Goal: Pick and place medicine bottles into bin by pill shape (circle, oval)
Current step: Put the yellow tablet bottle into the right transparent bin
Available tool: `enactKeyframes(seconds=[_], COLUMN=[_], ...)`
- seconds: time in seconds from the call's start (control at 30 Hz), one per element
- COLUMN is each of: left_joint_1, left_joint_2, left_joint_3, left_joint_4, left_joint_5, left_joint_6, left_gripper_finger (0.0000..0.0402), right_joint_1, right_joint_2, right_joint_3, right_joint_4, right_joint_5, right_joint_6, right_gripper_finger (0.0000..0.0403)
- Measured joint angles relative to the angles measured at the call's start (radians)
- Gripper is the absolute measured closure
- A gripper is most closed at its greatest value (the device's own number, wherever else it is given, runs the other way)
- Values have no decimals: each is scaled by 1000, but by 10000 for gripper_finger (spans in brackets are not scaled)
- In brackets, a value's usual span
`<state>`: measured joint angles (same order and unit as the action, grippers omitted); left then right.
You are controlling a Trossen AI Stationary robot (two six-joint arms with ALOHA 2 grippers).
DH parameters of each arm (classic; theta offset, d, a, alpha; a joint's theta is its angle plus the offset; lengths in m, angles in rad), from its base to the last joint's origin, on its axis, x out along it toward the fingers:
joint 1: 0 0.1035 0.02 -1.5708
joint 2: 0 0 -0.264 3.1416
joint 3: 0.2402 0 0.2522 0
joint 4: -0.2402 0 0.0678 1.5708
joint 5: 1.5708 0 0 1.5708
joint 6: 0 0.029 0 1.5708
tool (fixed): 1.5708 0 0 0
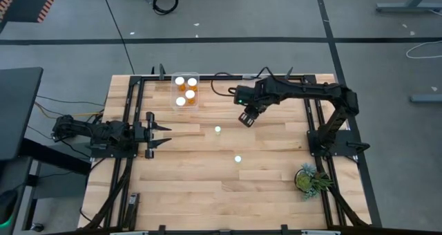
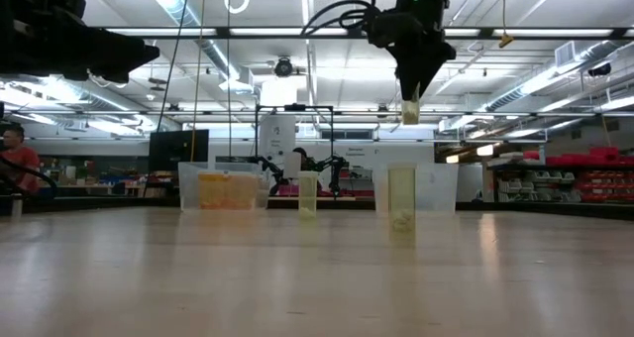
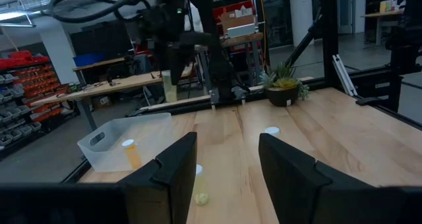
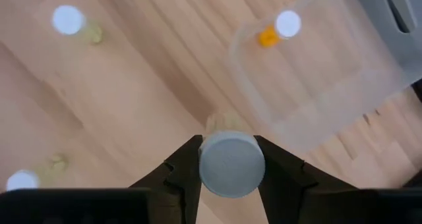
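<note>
My right gripper hangs high over the table's far middle, shut on a small medicine bottle with a white cap. Two more bottles stand upright on their bases on the wood. A clear bin at the far edge holds several orange bottles. A second clear bin, mostly hidden under my right arm in the high view, holds one bottle. My left gripper rests open at the table's left, pointing level across the table, with nothing between its fingers. My right gripper pinches the bottle's round white cap between its two fingers, one on each side. The fingers come from above, pointing steeply down. The bottle hangs upright below the fingertips, lifted well clear of the table.
A small green plant in a pot stands near the table's right front corner. Black frame rails run along the table's left and right sides. Open wood lies in the near middle.
</note>
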<state>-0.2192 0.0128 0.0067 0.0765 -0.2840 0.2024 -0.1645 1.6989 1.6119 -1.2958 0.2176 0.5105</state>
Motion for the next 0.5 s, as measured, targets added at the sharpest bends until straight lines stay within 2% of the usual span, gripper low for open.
enactKeyframes(seconds=[0.5], left_joint_1=[0], left_joint_2=[0], left_joint_3=[0], left_joint_4=[0], left_joint_5=[0], left_joint_6=[0], left_gripper_finger=[230], right_joint_1=[-165], right_joint_2=[1], right_joint_3=[0], right_joint_4=[0], right_joint_5=[-2], right_joint_6=[-68], right_gripper_finger=[270])
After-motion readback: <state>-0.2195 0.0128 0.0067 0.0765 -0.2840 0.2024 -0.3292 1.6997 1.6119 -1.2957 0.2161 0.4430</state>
